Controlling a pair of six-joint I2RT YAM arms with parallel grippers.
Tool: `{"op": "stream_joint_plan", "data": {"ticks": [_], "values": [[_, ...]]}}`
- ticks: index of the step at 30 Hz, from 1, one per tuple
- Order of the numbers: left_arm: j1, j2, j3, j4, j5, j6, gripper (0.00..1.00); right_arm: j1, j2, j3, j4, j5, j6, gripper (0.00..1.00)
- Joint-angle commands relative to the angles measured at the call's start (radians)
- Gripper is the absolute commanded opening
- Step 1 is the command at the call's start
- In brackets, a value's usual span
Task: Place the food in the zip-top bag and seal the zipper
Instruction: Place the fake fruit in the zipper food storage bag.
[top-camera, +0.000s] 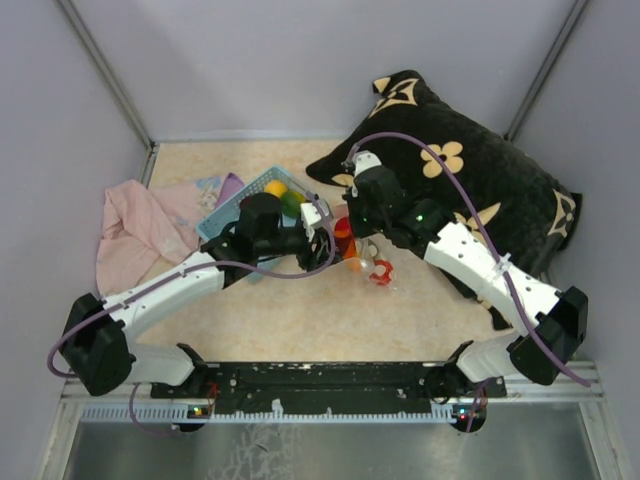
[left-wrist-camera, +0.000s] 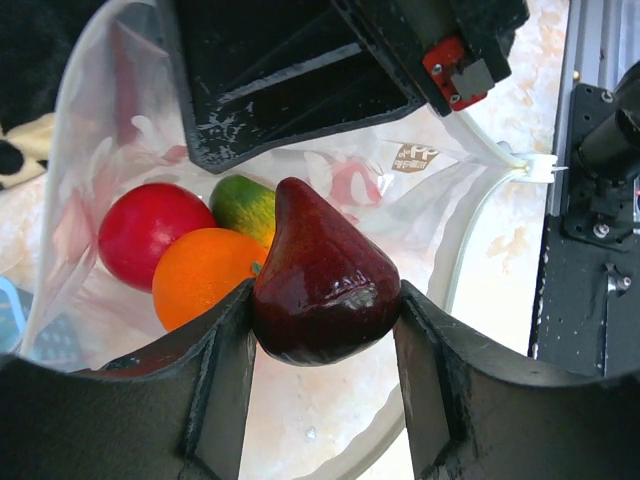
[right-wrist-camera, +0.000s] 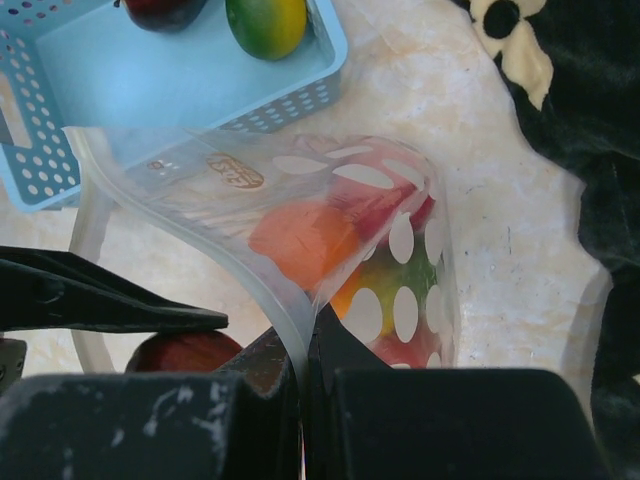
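Observation:
My left gripper (left-wrist-camera: 325, 310) is shut on a dark red pear-shaped fruit (left-wrist-camera: 325, 275) and holds it at the open mouth of the clear dotted zip-top bag (right-wrist-camera: 400, 240). Inside the bag lie a red fruit (left-wrist-camera: 150, 230), an orange (left-wrist-camera: 205, 275) and a green one (left-wrist-camera: 245, 205). My right gripper (right-wrist-camera: 305, 345) is shut on the bag's zipper rim (right-wrist-camera: 285, 310) and holds the mouth open. In the top view both grippers meet by the bag (top-camera: 350, 240) at mid table. A yellow-green fruit (right-wrist-camera: 265, 22) and a dark red one (right-wrist-camera: 160, 10) stay in the light-blue basket (right-wrist-camera: 150, 80).
The basket (top-camera: 235, 205) stands left of the bag, behind my left gripper. A pink cloth (top-camera: 140, 225) lies at the far left. A black cushion with cream flowers (top-camera: 470, 180) fills the back right. The red fruit shows through the dotted end of the bag.

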Motion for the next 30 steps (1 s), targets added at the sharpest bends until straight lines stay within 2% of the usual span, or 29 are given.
{"op": "stream_joint_plan", "data": {"ticks": [1,12,18,23,25,30], "values": [[-0.01,0.035,0.039,-0.035,0.068,0.081,0.59,-0.004,-0.049,-0.007,0.076,-0.032,-0.014,0.0],[-0.012,0.126,0.107,-0.101,-0.074,0.057,0.59,-0.004,-0.085,0.013,0.067,-0.059,-0.047,0.0],[-0.012,0.115,0.1,-0.092,-0.058,0.049,0.59,-0.003,-0.071,0.056,-0.016,0.025,-0.097,0.0],[-0.012,0.092,0.066,-0.015,-0.021,0.023,0.59,-0.003,-0.061,0.071,-0.043,0.041,-0.12,0.0],[-0.012,0.099,0.067,0.0,-0.034,0.012,0.61,-0.004,-0.062,0.071,-0.035,0.035,-0.12,0.0],[-0.013,0.106,0.076,0.002,-0.064,-0.01,0.74,-0.004,-0.07,0.061,-0.012,0.033,-0.11,0.0]]}}
